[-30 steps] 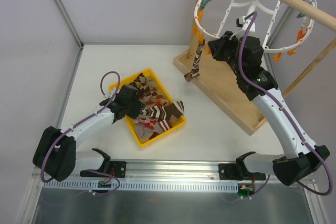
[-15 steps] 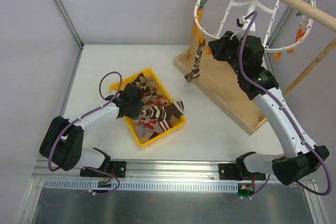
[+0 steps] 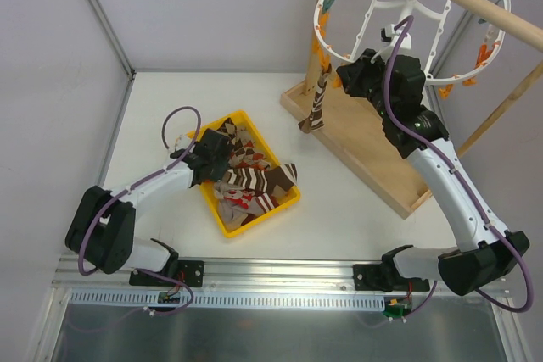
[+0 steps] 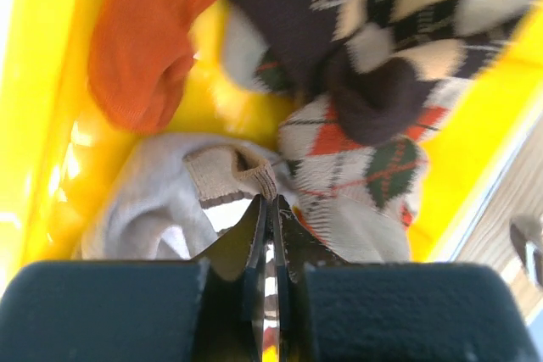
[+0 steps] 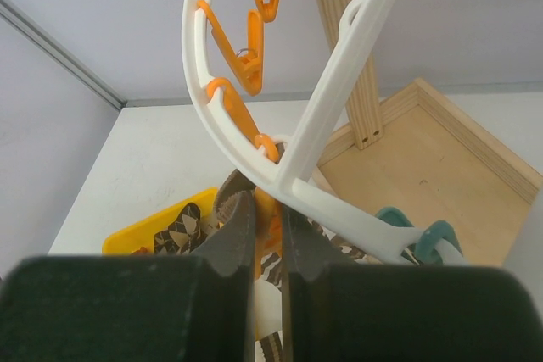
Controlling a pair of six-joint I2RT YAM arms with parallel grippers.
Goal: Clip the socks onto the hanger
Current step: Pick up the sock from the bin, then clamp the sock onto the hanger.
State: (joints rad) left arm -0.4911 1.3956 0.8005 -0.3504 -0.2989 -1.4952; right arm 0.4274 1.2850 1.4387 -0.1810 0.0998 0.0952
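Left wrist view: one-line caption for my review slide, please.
Left tool closed at the cuff of a brown-and-white striped sock in the yellow tray, beside an orange sock.

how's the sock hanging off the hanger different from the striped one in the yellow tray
The hanging sock dangles lengthwise from an orange clothespin on the hanger; the striped sock lies flat in the yellow tray. The hanging sock has brown and white stripes too; the striped sock has broad brown and white bands. Both are small and brown-toned.
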